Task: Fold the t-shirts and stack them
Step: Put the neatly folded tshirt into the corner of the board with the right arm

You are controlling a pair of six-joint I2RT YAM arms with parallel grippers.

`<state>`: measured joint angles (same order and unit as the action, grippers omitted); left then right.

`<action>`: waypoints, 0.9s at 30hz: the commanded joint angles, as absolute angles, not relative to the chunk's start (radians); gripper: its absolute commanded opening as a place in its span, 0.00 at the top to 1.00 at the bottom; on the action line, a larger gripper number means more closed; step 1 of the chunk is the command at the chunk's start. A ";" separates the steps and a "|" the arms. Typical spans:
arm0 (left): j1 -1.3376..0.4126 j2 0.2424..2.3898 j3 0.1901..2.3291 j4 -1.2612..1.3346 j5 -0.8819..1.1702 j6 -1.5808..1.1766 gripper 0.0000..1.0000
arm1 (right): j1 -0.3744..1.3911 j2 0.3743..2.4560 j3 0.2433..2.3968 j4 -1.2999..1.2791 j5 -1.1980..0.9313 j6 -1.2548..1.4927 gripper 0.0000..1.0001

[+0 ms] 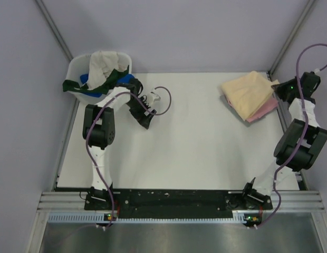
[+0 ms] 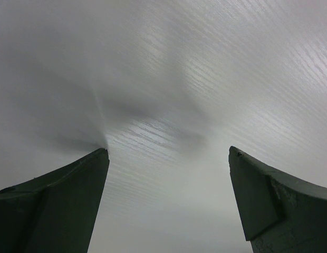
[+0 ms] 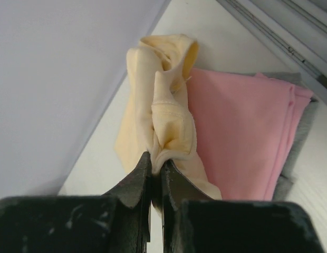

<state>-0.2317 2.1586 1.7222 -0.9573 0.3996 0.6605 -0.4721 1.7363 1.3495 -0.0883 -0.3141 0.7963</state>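
Peach-yellow cloth bunches between the clenched fingers of the right gripper [image 3: 157,158], which pinches a ruffled fold of the peach-yellow t-shirt [image 1: 248,88] at the far right corner of the table [image 1: 195,153]. That shirt lies folded on a pink t-shirt [image 3: 242,126], whose edge peeks out on the near right side; a grey layer [image 3: 307,118] shows under the pink in the right wrist view. The stack sits close to the corner, with the pale lilac wall [image 3: 58,79] on one side and a metal frame rail [image 3: 279,31] on the other, and the right arm reaches in along the table's right edge.

Across the table, well apart from the stack, the left gripper [image 2: 169,153] hangs with its fingers spread wide over bare white tabletop. Just behind it, in the far left corner, a white tub [image 1: 75,66] holds a cream-white shirt [image 1: 103,62] heaped at the top, a dark green shirt [image 1: 105,84] trailing over the rim and a blue shirt [image 1: 129,80] at the side nearest the arm. The left forearm crosses in front of the tub's near rim, and a purple cable [image 1: 164,100] loops beside the wrist.
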 commanded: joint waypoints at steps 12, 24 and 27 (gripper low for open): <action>-0.233 2.160 1.779 -1.009 0.390 0.661 0.01 | -0.506 1.890 1.532 -0.258 -0.100 0.402 1.00; -0.236 2.184 1.810 -1.042 0.359 0.652 0.01 | -0.505 2.028 1.638 -0.281 -0.011 0.175 0.64; -0.236 2.183 1.809 -1.045 0.359 0.650 0.01 | -0.505 2.040 1.658 -0.296 -0.005 0.140 0.47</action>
<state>-0.2317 2.1719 1.7729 -1.0203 0.3626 0.6537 -0.4999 2.0335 1.5826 -0.3000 -0.0418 0.2325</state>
